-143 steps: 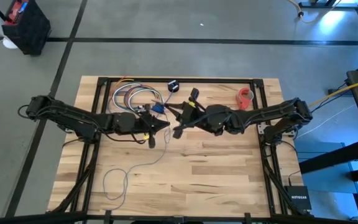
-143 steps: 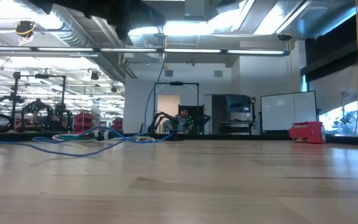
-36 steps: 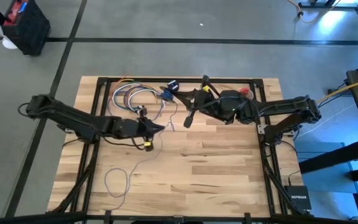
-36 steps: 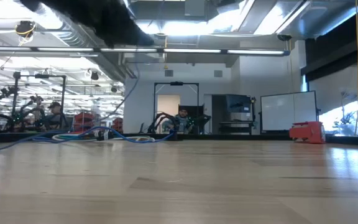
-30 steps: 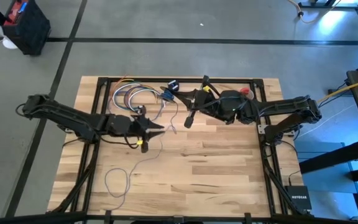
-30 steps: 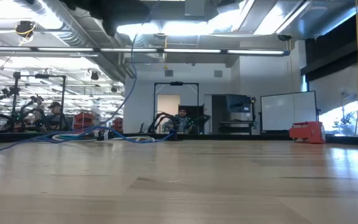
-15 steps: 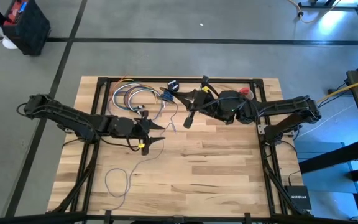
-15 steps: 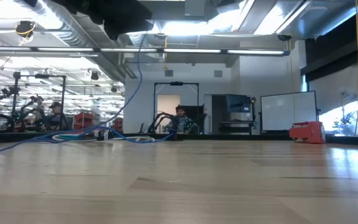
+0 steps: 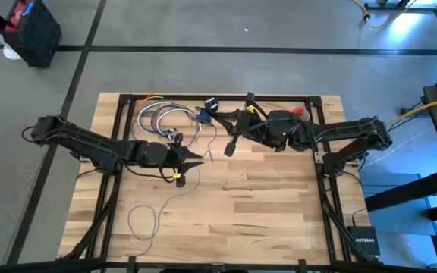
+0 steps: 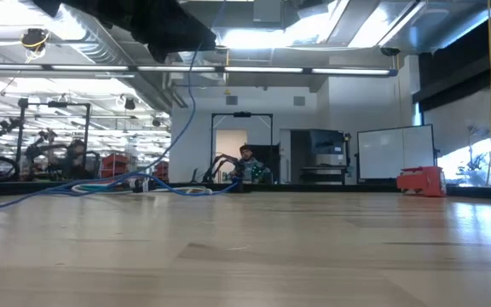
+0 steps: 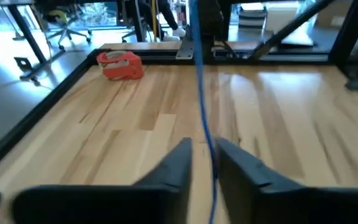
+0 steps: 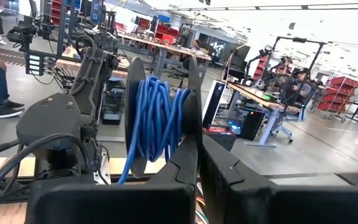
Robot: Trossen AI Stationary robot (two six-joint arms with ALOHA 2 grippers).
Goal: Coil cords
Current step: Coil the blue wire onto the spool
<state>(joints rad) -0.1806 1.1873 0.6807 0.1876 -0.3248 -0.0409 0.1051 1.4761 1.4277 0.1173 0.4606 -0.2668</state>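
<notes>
Closing on the thin blue cord (image 11: 201,93), your left gripper (image 11: 204,163) risks slipping; right gripper (image 12: 196,163) clamps the black spool (image 12: 159,116) of wound coils, which could loosen.

My cord (image 11: 199,81) is a thin blue line, running slack between my left fingers (image 11: 174,165) and away up the frame. Its near end is wound in a blue coil (image 12: 157,121) between two dark discs, held upright before my right fingers (image 12: 188,163). The loose tail (image 9: 146,220) loops in the lower left of the desk (image 9: 264,205).
</notes>
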